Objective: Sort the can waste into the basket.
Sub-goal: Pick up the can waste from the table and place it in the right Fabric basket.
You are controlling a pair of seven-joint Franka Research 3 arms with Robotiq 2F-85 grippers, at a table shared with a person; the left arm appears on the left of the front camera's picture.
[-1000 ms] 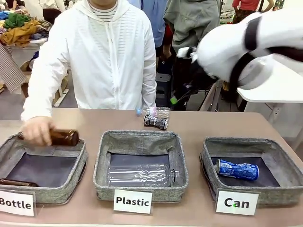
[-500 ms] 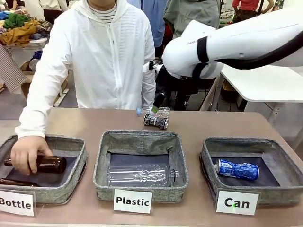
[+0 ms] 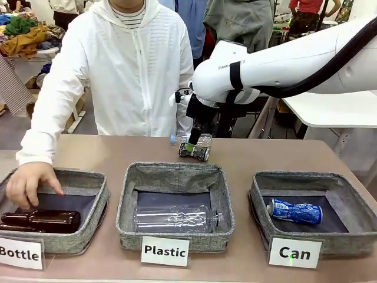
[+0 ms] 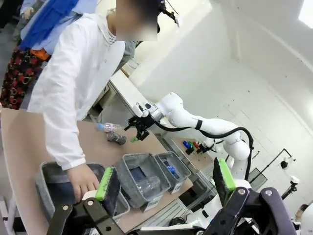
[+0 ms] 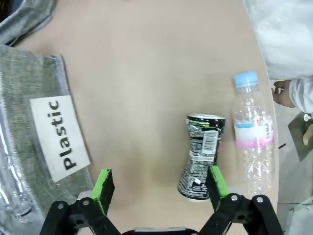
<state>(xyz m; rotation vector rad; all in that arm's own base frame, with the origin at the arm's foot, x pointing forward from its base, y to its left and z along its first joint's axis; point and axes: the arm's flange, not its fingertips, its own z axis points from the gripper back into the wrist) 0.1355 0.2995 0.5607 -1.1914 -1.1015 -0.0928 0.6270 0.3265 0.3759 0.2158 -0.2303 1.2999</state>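
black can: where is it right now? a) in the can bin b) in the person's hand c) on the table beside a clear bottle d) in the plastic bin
c: the black can lies on its side on the table, next to the clear bottle.

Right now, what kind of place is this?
Probably a robot lab practising recycling: a white robot arm over the table, and grey bins carded Bottle, Plastic and Can.
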